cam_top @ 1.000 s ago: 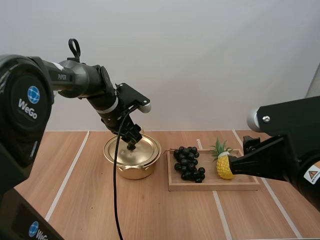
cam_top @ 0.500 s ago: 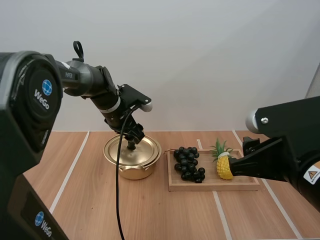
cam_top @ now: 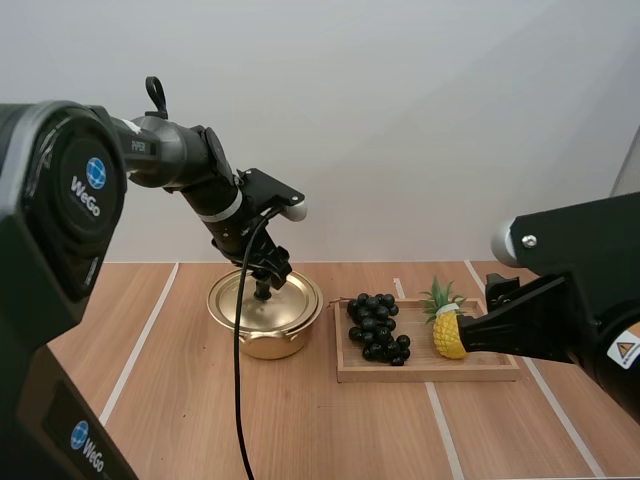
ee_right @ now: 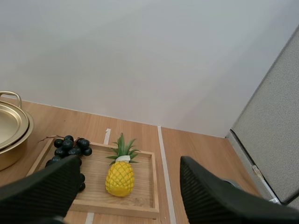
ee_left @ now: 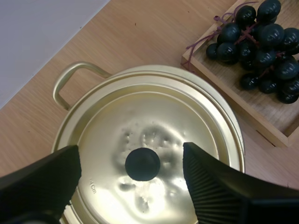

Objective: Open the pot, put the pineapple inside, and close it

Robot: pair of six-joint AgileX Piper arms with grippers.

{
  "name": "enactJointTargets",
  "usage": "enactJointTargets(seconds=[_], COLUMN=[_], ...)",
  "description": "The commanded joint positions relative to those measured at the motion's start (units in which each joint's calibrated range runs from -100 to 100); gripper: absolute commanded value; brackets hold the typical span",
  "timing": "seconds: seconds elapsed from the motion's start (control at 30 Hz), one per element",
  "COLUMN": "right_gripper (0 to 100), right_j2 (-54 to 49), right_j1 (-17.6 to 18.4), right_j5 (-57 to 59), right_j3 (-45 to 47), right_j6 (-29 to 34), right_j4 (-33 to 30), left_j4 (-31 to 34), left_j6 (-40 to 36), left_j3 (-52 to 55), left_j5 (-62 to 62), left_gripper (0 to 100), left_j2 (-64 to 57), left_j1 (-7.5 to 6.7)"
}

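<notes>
Finds the pineapple (ee_right: 120, 178) upright at the right end of a wooden tray (ee_right: 142, 184), free of both grippers. Notes a plump yellow body scored in a diamond pattern, a pale band at the neck and a spiky green crown. Sees dark grapes (ee_right: 70, 145) lying at the tray's other end, apart from the pineapple. Places the tray just beside a golden pot (cam_top: 262, 340) on the table (cam_top: 180, 420), lid (ee_left: 187, 121) on. Holds the left gripper (ee_left: 131, 151) low over the lid, fingers spread wide on either side of the black knob (ee_left: 142, 164), not touching it. Has the right gripper (ee_right: 129, 161) spread apart too, facing the pineapple, gripping nothing.
</notes>
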Motion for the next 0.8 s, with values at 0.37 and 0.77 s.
enactJointTargets(seconds=[0.37, 0.77], right_gripper=[100, 100], right_j2=[-0.1, -0.1], right_j1=[-0.2, -0.2], right_j5=[0.1, 0.1], right_j3=[-0.5, -0.5], right_j6=[-0.5, -0.5], right_j4=[-0.6, -0.6], left_j4=[-0.5, -0.5], left_j6=[-0.2, -0.2], left_j3=[-0.4, -0.4], left_j5=[1.4, -0.9], left_gripper=[100, 100], left_j2=[4.8, 4.8], left_j1=[-0.15, -0.15])
